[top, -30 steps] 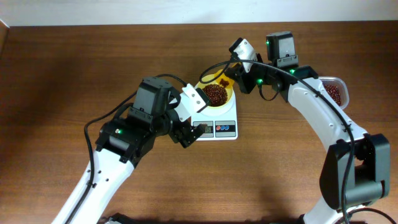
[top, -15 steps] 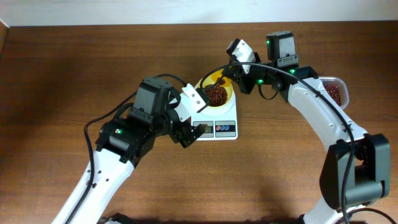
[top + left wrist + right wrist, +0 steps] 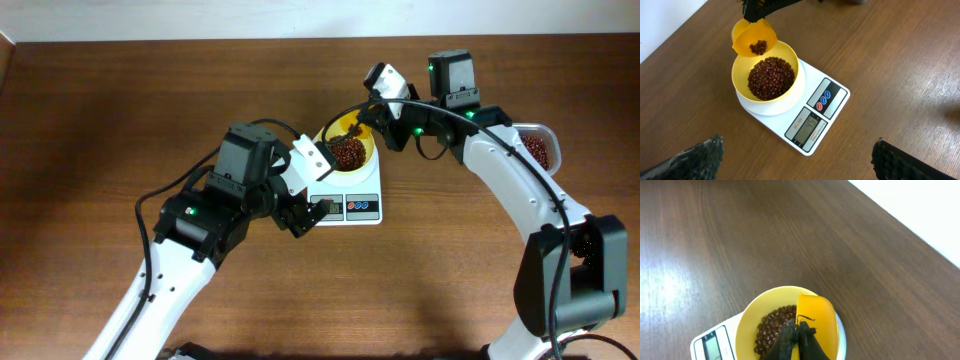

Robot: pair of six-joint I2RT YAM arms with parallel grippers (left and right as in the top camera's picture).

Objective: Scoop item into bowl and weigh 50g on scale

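The pale-yellow bowl [image 3: 741, 75] stands on the white scale [image 3: 813, 75], and a heap of reddish-brown beans [image 3: 771, 77] fills it. My right gripper [image 3: 799, 339] is shut on the handle of a small yellow scoop [image 3: 816, 317]. The scoop [image 3: 752, 35] is tipped over the bowl's far rim with a few beans in it. My left gripper [image 3: 797, 169] stands wide open and empty, high above the table, just left of the scale's display [image 3: 807, 126]. In the overhead view the left gripper [image 3: 311, 194] is at the scale's [image 3: 374, 186] left edge and the right gripper [image 3: 376, 124] is behind the bowl [image 3: 368, 157].
A clear tub [image 3: 541, 148] holding more beans sits at the far right, partly under the right arm. Brown wooden table [image 3: 120, 120] surrounds the scale. A pale wall edge runs along the back.
The right gripper has shifted a little to the left and rolled the scoop over the bowl's far rim. The left arm has not moved.
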